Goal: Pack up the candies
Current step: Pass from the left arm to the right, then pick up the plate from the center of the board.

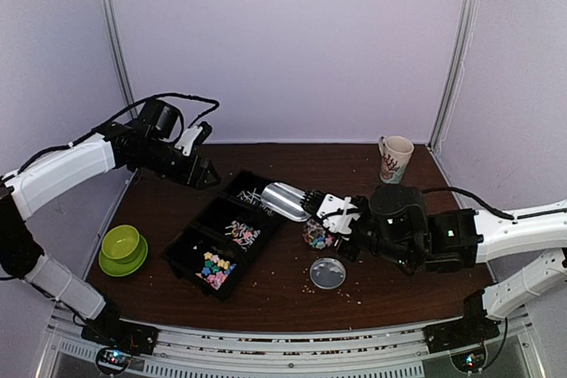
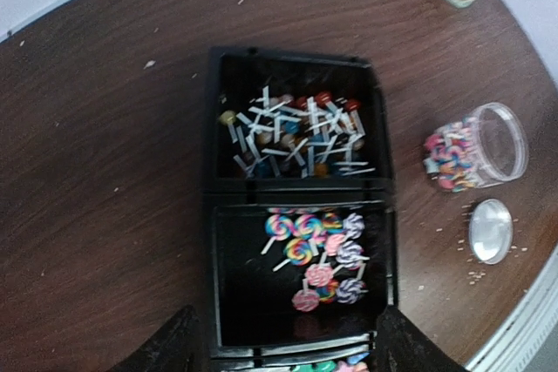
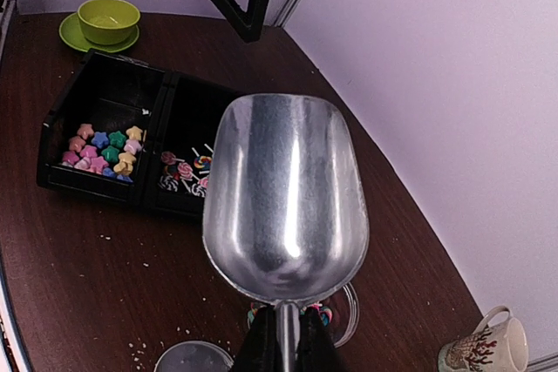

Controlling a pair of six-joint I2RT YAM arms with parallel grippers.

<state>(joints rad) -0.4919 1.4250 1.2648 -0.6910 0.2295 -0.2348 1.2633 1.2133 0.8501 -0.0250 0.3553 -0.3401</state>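
Because the candies in the black tray are tiny, light and loose, we judge scooping beats pinching: right gripper clenched on the scoop, left gripper spread empty above.

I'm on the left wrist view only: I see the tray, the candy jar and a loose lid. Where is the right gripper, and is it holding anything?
Observer: The right gripper is shut on the handle of a metal scoop, close by the jar.
Operator: Is the scoop loaded?
Observer: No, its bowl is bare metal.
Operator: What's in the compartment cut off at my bottom edge?
Observer: A cluster of star-shaped candies in pink, yellow, green and blue.
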